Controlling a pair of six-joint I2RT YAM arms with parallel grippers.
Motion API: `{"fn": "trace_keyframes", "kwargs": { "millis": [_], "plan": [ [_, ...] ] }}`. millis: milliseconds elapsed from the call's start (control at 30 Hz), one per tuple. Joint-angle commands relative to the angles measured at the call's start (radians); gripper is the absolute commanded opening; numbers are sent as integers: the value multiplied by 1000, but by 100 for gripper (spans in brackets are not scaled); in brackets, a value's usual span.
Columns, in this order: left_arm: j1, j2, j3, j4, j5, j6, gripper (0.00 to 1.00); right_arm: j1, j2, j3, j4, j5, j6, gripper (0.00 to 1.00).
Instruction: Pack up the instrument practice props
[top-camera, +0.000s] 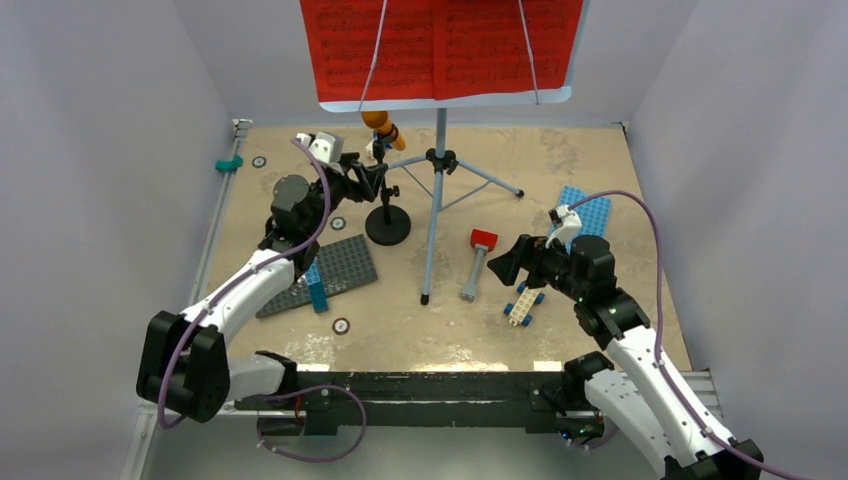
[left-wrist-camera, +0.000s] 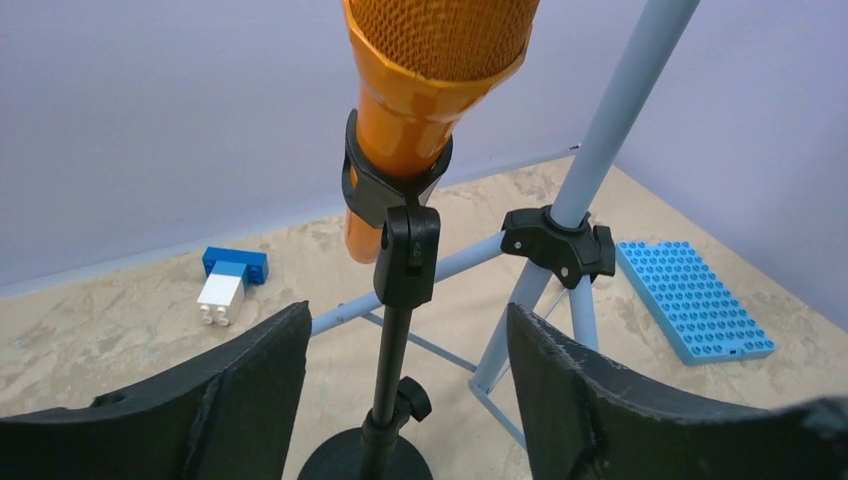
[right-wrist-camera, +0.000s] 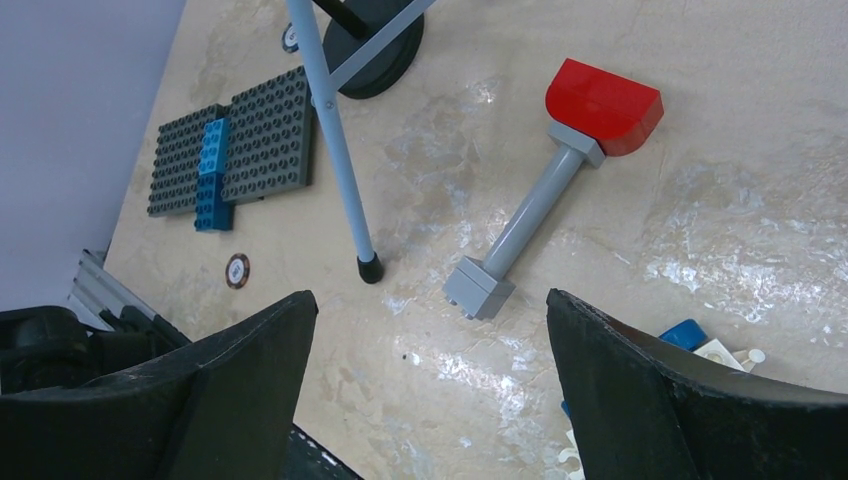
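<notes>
Back-left on the table (top-camera: 560, 330), just beside the grey tripod of the music stand (top-camera: 437, 190), is where it all comes down to: the small black mic stand (left-wrist-camera: 405, 260) with the orange toy microphone (left-wrist-camera: 430, 80) sitting in its clip. The stand's post runs pretty much straight up from its round base, and the mic is perched on top at a tilt, mesh head up toward the wrist camera. The left gripper (left-wrist-camera: 400, 330) comes at it side-on from the near-left, jaws spread with nothing in them, and the post lines up right in the gap between the two fingers (left-wrist-camera: 250, 390), a bit below the clip. No contact that shows, and how deep the post actually sits between them is hard to call from either view. The left arm is clearly the closer one, so a squeeze across the upright post looks like its job. The right gripper (right-wrist-camera: 430, 310) hangs well apart on the other side, jaws wide and empty, near the red-headed toy hammer (right-wrist-camera: 545, 195). The red sheet-music pages (top-camera: 440, 45) sit up on the music stand's tray.
</notes>
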Motion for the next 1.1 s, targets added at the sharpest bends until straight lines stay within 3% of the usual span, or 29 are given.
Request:
{"fn": "trace_keyframes", "kwargs": {
  "millis": [0, 600, 900, 1067],
  "plan": [
    [-2, 40, 47, -8, 36, 59, 67, 6, -12, 46, -5, -12, 4, 90],
    [-2, 202, 74, 119, 50, 47, 56, 6, -14, 72, -60, -2, 20, 89],
    [-2, 250, 91, 161, 55, 57, 41, 6, 2, 73, -59, 1, 20, 89],
    [-3, 266, 99, 180, 67, 49, 19, 6, 0, 73, -69, 8, 13, 89]
  ]
}}
